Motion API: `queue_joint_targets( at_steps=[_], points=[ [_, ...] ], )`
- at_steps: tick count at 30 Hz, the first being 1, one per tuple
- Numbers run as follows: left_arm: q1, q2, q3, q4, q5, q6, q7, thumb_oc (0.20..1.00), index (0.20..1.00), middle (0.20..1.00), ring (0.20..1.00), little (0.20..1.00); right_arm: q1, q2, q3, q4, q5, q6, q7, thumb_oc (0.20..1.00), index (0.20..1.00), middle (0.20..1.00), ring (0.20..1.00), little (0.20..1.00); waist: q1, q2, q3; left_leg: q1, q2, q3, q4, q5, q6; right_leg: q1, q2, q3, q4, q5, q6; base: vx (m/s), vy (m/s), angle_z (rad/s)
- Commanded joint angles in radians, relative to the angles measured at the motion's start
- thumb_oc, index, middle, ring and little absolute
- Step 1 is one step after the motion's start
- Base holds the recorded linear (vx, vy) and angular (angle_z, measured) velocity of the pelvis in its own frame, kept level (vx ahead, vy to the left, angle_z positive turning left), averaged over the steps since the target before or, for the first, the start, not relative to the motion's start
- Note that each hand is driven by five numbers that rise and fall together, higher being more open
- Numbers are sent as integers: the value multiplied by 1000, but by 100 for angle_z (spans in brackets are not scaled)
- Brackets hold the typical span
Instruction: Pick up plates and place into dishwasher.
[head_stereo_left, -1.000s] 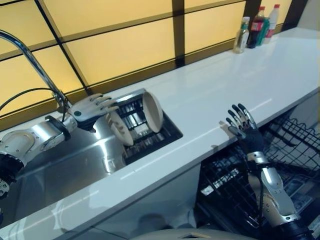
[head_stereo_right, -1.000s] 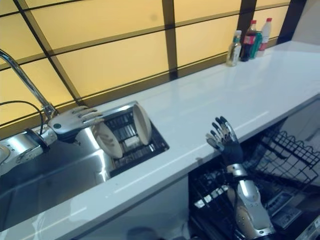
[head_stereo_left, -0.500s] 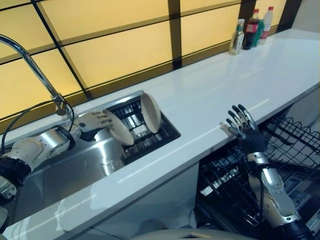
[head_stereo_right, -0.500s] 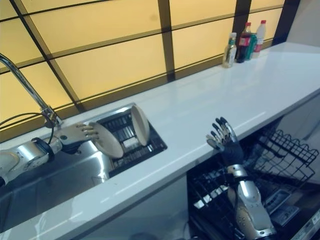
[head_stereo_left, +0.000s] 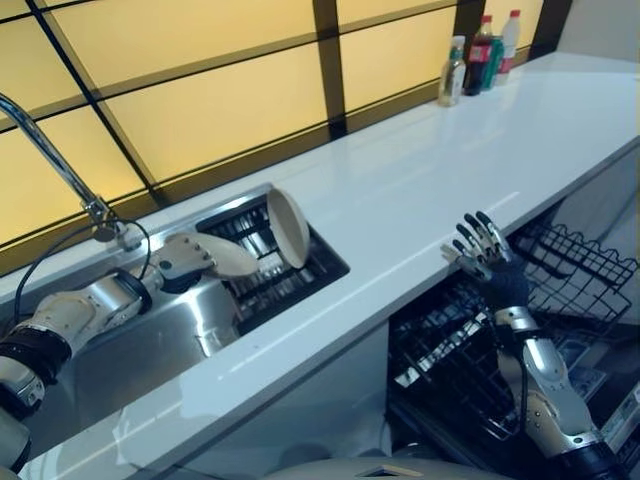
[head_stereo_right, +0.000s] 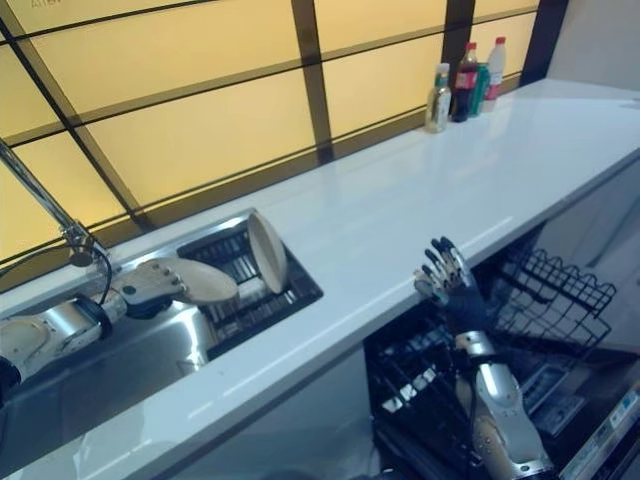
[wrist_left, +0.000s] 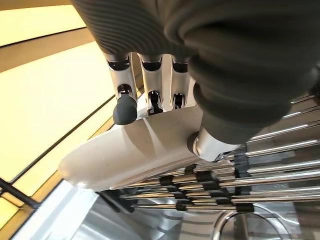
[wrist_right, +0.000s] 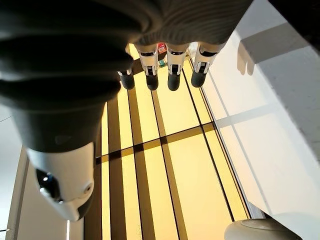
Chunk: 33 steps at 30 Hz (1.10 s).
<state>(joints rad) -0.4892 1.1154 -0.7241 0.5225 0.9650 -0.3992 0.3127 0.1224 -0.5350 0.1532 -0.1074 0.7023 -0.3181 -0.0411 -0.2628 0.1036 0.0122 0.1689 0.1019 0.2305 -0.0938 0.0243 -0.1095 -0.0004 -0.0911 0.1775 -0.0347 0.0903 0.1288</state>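
A: What is hard to see around the sink (head_stereo_left: 150, 340)?

B: The fingertips of the left hand (head_stereo_left: 180, 258) are going behind the plate (head_stereo_left: 228, 258), so their ends are hiding from the head views. In the left wrist view the fingers (wrist_left: 152, 75) are lying over the plate's rim and the thumb is pressing under it, so the hand is gripping the plate. The faucet (head_stereo_left: 50, 150) is running out of the picture at the left edge of the head view.

A: And where is the plate lying?

B: It is tilting low over the dish rack (head_stereo_left: 270, 265) inside the sink, its far edge pointing toward a second plate (head_stereo_left: 287, 227), which is standing upright in the rack, just beside it.

A: What is the right hand doing?

B: The right hand (head_stereo_left: 485, 255) is hovering well apart from the sink, at the front edge of the counter (head_stereo_left: 430, 170), above the dishwasher rack (head_stereo_left: 560, 280). Its fingers are spreading straight, holding nothing. Some bottles (head_stereo_left: 478, 62) are standing at the counter's far end.
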Motion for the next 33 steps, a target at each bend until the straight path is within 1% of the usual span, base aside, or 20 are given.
queue_joint_targets(
  at_steps=[1,3,8,11,16,18,20,22,24,26,28,30,31,32,33],
  points=[
    [4,18,103,35,-56,-3,0,200,200,200,200,200,-44,-31,-2,-60,25,-43,8,1000,1000,1000,1000,1000,-4,-9,20,-69,-58,-29,82,-81,92,-1,18,-90,83,-102,33,0,0,0],
    [10,29,111,23,-54,-9,-4,200,200,200,200,200,-46,-32,-2,-57,30,-46,11,1000,1000,1000,1000,1000,0,-10,17,-68,-57,-30,82,-81,91,2,17,-94,81,-102,34,0,0,0],
    [-2,72,143,2,-105,-31,36,200,200,200,200,200,-45,-34,-1,-63,34,-57,10,1000,1000,1000,1000,1000,11,-14,8,-68,-56,-33,85,-81,90,7,17,-104,77,-101,32,-6,-1,0],
    [-20,96,179,-22,-156,-50,63,200,200,200,200,200,-45,-32,-2,-71,38,-54,11,1000,1000,1000,1000,1000,20,-17,3,-72,-56,-36,88,-80,88,9,18,-107,74,-100,29,-44,2,0],
    [-37,132,261,-101,-222,-73,73,200,200,200,200,200,-48,-23,2,-64,37,-66,8,1000,1000,1000,1000,1000,49,-26,-7,-78,-57,-53,92,-79,88,13,19,-122,73,-100,22,-51,1,1],
    [-27,151,290,-129,-288,-74,83,200,200,200,200,200,-52,-27,2,-64,31,-75,-5,1000,1000,1000,1000,1000,59,-29,-10,-82,-58,-62,93,-78,88,13,19,-128,74,-101,20,-65,-1,6],
    [22,151,376,-167,-422,-86,98,200,200,200,200,200,-49,-31,-15,-74,-1,-83,-46,1000,1000,1000,1000,1000,73,-36,-11,-85,-58,-75,91,-74,86,14,21,-130,74,-103,17,-67,9,6],
    [87,112,508,-207,-544,-116,104,200,200,200,200,200,-43,-15,-43,-70,-18,-90,-75,1000,1000,1000,1000,1000,84,-41,-14,-86,-59,-87,86,-72,87,15,25,-130,74,-105,14,-51,16,8],
    [149,50,639,-268,-622,-141,78,200,200,200,200,200,-38,9,-72,-60,-44,-99,-90,1000,1000,1000,1000,1000,91,-45,-17,-87,-62,-99,81,-69,87,17,26,-131,73,-107,10,-50,14,8],
    [202,-20,728,-333,-700,-162,46,200,200,200,200,200,-33,30,-104,-66,-72,-98,-104,1000,1000,1000,1000,1000,98,-51,-21,-89,-64,-112,74,-66,87,17,27,-133,71,-107,8,-52,8,3],
    [248,-95,784,-414,-780,-178,7,200,200,200,200,200,-33,41,-131,-73,-97,-103,-106,1000,1000,1000,1000,1000,106,-57,-24,-90,-67,-125,71,-66,87,18,28,-138,71,-109,6,-53,3,2],
    [279,-162,803,-478,-836,-174,-34,200,200,200,200,200,-36,47,-142,-81,-118,-110,-107,1000,1000,1000,1000,1000,112,-63,-25,-92,-70,-133,71,-67,87,18,28,-141,70,-110,3,-52,-1,7],
    [298,-227,811,-520,-919,-182,-77,200,200,200,200,200,-43,55,-148,-86,-129,-118,-104,1000,1000,1000,1000,1000,119,-69,-25,-93,-72,-140,71,-67,88,19,28,-145,69,-110,0,-48,-4,13],
    [309,-261,820,-544,-970,-182,-111,200,200,200,200,200,-46,59,-150,-87,-127,-118,-98,1000,1000,1000,1000,1000,121,-70,-25,-92,-72,-142,70,-68,88,20,29,-146,68,-110,-2,-55,-9,12],
    [322,-330,827,-577,-1060,-176,-176,200,200,200,200,200,-55,74,-151,-86,-116,-115,-74,1000,1000,1000,1000,1000,128,-76,-25,-92,-74,-148,69,-69,88,22,30,-148,66,-111,-5,-50,-9,9]
  ],
)
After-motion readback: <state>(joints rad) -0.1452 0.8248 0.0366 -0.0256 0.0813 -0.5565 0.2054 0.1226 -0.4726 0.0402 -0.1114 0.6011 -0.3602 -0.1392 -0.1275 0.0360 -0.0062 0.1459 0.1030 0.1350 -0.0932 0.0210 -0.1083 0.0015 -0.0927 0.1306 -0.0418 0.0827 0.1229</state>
